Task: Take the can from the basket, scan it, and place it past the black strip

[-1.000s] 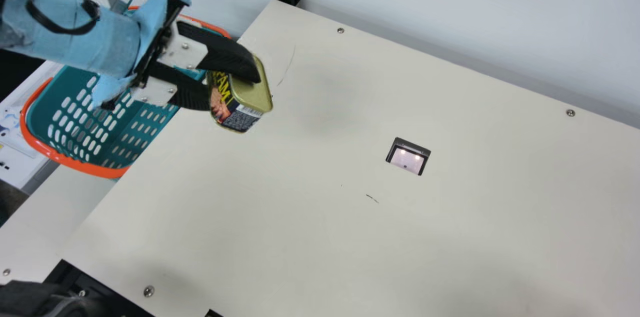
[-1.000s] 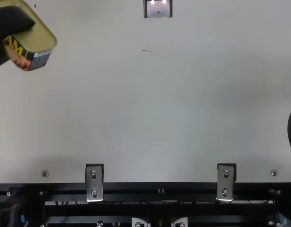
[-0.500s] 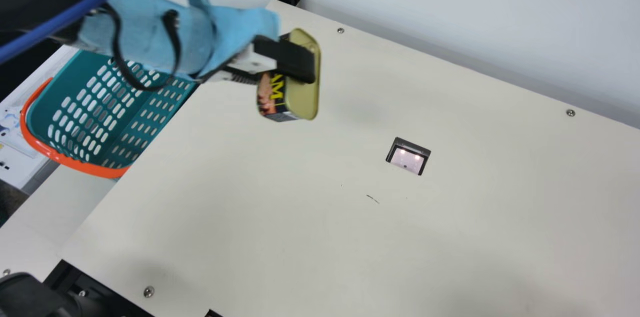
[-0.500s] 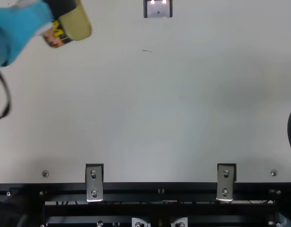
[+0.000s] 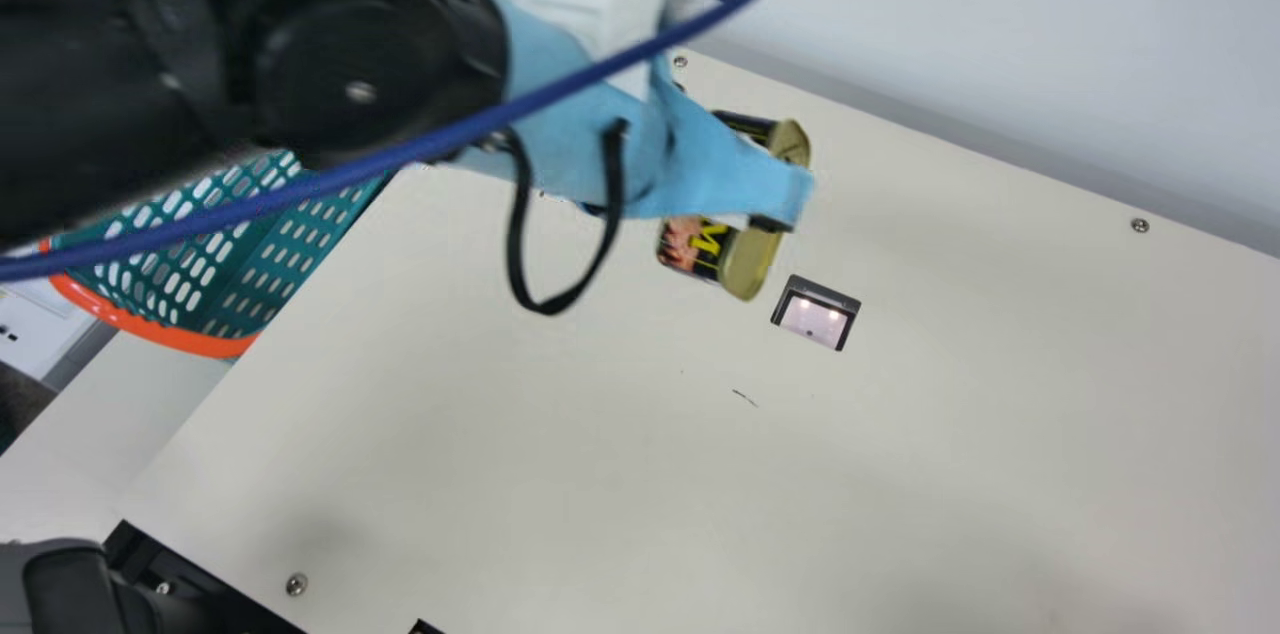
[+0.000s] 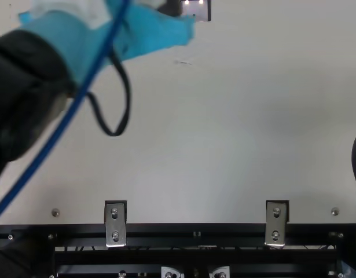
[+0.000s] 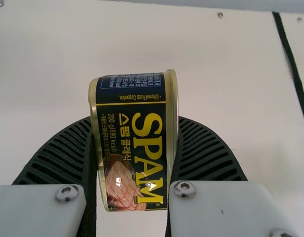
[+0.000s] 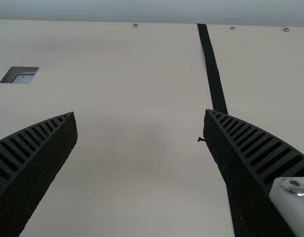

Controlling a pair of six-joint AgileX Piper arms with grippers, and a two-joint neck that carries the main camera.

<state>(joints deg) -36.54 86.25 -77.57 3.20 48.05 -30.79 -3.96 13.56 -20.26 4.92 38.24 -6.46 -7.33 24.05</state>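
Note:
In the main view my left gripper point(image 5: 772, 222) holds the can point(image 5: 752, 262) above the table, just left of the scanner window point(image 5: 816, 313); the arm's blue wrapping covers part of the can. The left wrist view shows the dark, yellow-lettered can point(image 7: 134, 143) squeezed between both ribbed fingers of my left gripper point(image 7: 134, 138). My right gripper point(image 8: 140, 116) stands open with nothing between its fingers. Past them runs the black strip point(image 8: 212, 69), which also crosses the far side of the left wrist view point(image 7: 292, 64). The scanner window point(image 8: 21, 75) lies at the right wrist view's left.
A teal basket with an orange rim point(image 5: 165, 329) stands off the table's left edge, partly behind my left arm. A pale wall point(image 5: 1000, 34) rises along the back. Black rails with metal brackets point(image 6: 115, 223) line the front edge in the top view.
My left arm has swung right from beside the basket, carrying the can toward the scanner window. The gripper has turned on the way. In the top view the arm now covers the upper left.

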